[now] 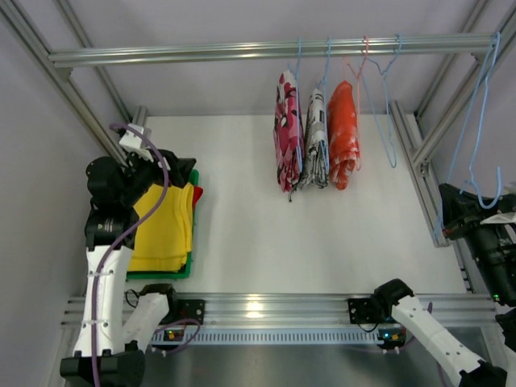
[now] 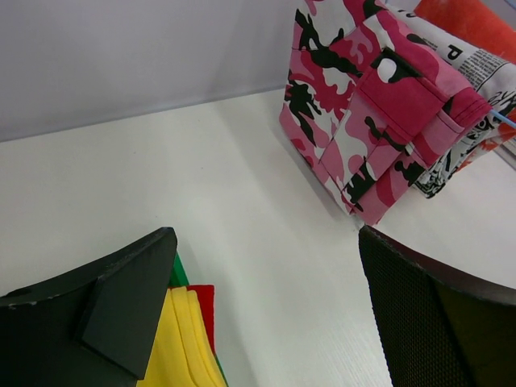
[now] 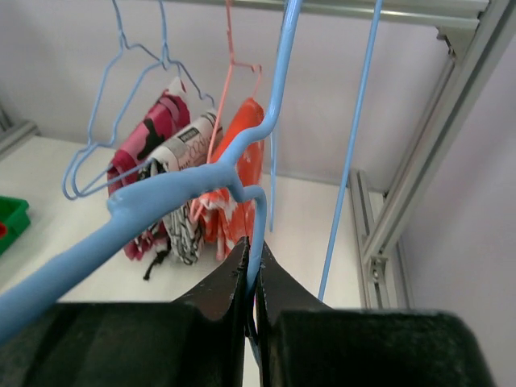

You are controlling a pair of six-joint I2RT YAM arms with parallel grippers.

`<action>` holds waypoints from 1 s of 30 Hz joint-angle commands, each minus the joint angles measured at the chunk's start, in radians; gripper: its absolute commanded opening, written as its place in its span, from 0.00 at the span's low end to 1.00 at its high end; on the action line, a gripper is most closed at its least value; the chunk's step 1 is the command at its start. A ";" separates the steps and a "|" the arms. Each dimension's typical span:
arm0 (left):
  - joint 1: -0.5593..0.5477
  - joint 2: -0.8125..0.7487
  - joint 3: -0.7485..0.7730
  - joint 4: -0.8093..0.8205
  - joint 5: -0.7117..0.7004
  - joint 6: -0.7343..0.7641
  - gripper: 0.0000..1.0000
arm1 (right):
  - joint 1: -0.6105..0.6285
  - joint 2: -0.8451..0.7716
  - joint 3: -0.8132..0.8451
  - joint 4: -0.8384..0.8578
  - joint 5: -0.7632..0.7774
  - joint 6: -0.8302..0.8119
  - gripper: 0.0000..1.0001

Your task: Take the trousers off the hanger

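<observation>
Two arms of white shells and black joints: the left arm (image 1: 103,278) carries a purple cable (image 1: 164,177) along its length, and the right arm (image 1: 427,326) matches in white. The left fingers (image 2: 121,310) are matte black, one with a finely dimpled face; the right fingers (image 3: 230,294) are black too.

We count five pairs of trousers (image 1: 289,133): three hanging from the rail (image 1: 242,52), two lying in the single green tray (image 1: 161,276). We count five wire hangers (image 3: 173,189), four blue, one pink.
</observation>
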 commanded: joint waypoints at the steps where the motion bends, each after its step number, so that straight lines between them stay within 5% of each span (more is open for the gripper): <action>1: 0.000 0.040 0.050 0.112 0.057 -0.056 0.99 | -0.014 0.069 0.090 -0.194 0.062 -0.012 0.00; 12: -0.002 0.054 0.090 0.121 0.036 -0.072 0.99 | -0.068 0.253 0.148 -0.435 -0.041 0.114 0.00; 30: -0.002 0.003 0.125 0.093 0.032 -0.033 0.99 | -0.318 0.605 0.433 -0.533 -0.337 0.219 0.00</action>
